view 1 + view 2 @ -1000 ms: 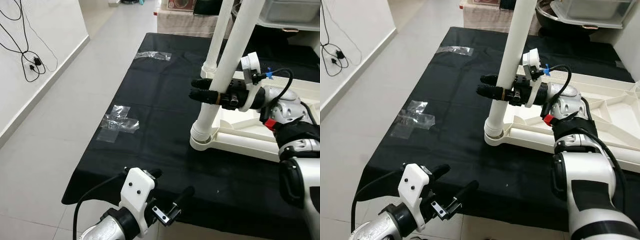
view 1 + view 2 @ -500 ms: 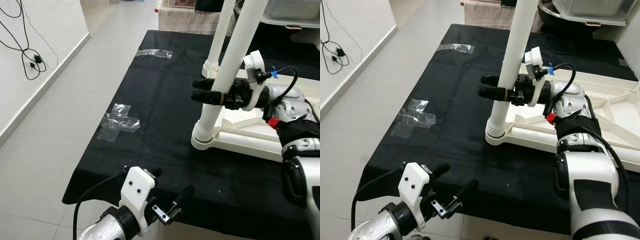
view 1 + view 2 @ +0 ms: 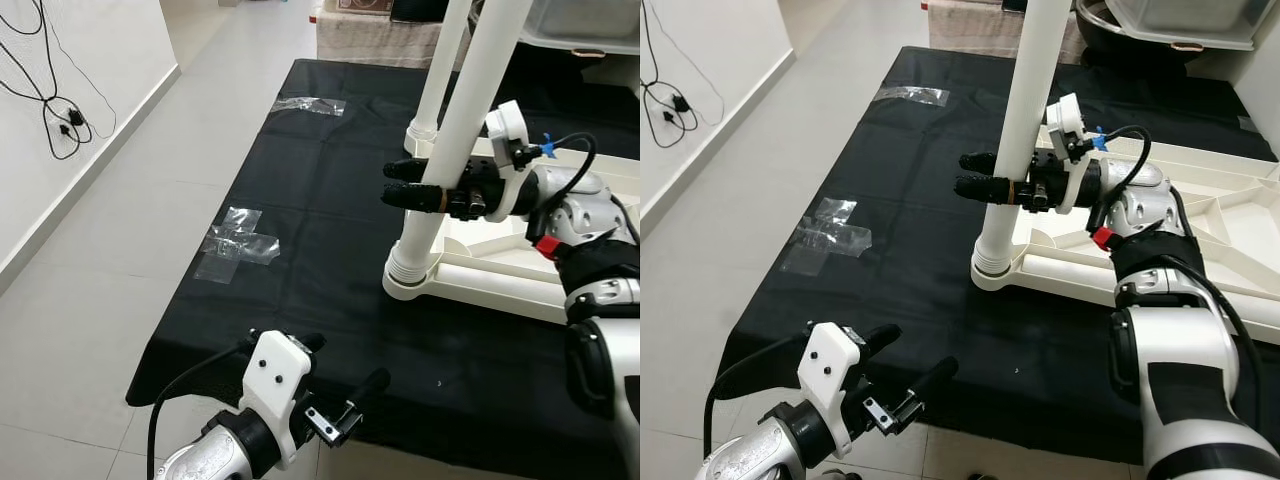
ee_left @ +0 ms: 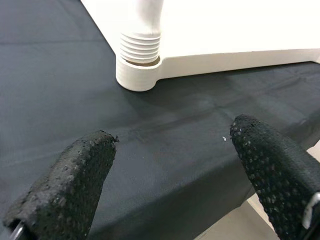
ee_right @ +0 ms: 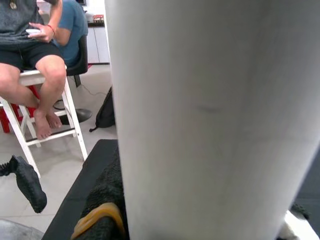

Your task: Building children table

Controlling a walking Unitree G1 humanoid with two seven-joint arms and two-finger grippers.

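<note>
Black cloth (image 3: 300, 200) covers the work surface, with the upturned white tabletop (image 3: 520, 290) lying at its right. From the near-left corner socket (image 3: 405, 275) a white leg (image 3: 455, 140) rises almost upright, top cut off. Right gripper (image 3: 400, 185) is clenched on that leg from the right; whether the thread is fully seated is hard to tell. Left gripper (image 3: 335, 385) hangs released, near.

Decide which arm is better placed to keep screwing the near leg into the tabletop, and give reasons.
Right. The right gripper is shut on the leg above its socket; the left gripper hangs open at the cloth's near edge.
</note>
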